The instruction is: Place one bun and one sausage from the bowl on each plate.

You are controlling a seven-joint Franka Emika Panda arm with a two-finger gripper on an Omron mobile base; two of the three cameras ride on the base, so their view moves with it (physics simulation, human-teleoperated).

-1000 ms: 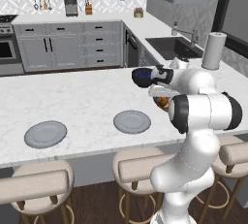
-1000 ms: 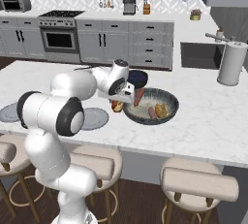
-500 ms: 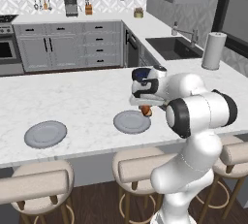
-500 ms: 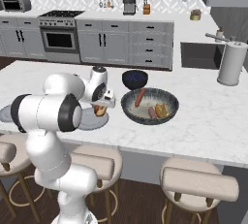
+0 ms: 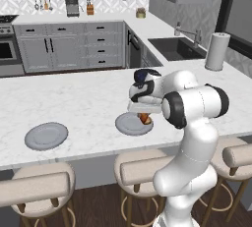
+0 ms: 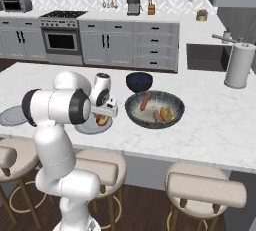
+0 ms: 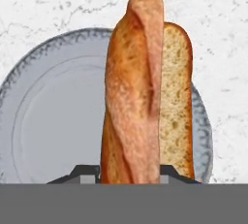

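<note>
Honestly, you won't find a single readable word, number, logo or sign here. You can squint at the paper towel roll [image 6: 236, 65], the coffee maker [image 6: 133, 3] and the microwave [image 6: 17, 4] on the counters behind the island [image 6: 210, 125] and they're all blank, no brand anywhere. Same with the oven [image 6: 61, 41] front behind it: no digits or labels you can make out. Anything smaller on the shelf is too blurry to read.
</note>
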